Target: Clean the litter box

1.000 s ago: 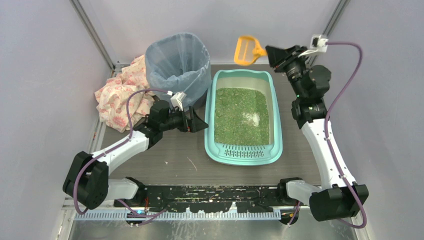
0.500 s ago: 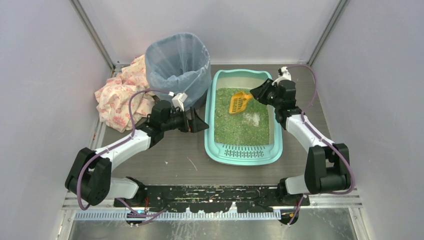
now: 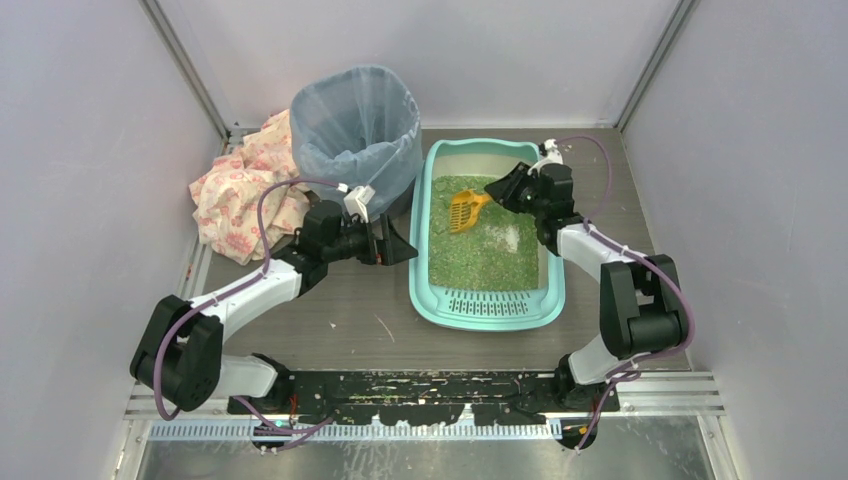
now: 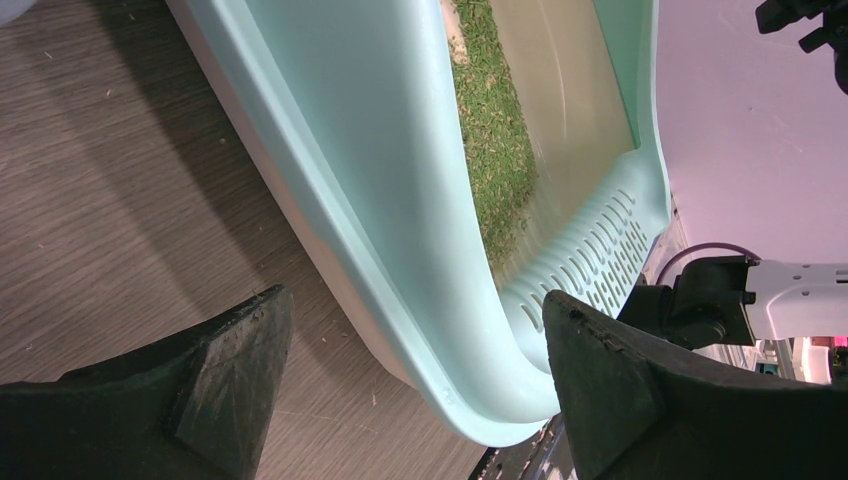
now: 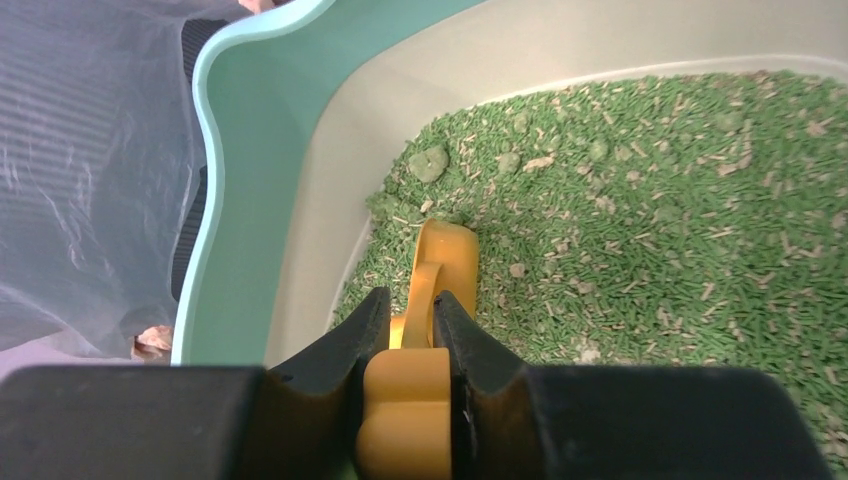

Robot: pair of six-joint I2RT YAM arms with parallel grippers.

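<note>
The teal litter box [image 3: 433, 290] sits mid-table, green litter [image 3: 485, 245] inside, slotted grate step [image 3: 495, 300] at its near end. My right gripper [image 3: 497, 195] is shut on the handle of the orange scoop [image 3: 463, 211], whose head lies in the litter at the far left of the box. In the right wrist view the scoop [image 5: 440, 262] points at small litter clumps [image 5: 430, 160] by the box wall [image 5: 300, 200]. My left gripper [image 3: 405, 247] is open, its jaws just left of the box's left rim [image 4: 370, 250]; contact does not show.
A blue-grey bag-lined round bin [image 3: 355, 125] stands just left of the box's far end. A floral cloth [image 3: 240, 190] lies crumpled left of the bin. Grey walls close in on both sides.
My right arm swung the scoop down from above the box's far rim into the litter, then slid it left toward the far-left corner. The left arm has not moved.
</note>
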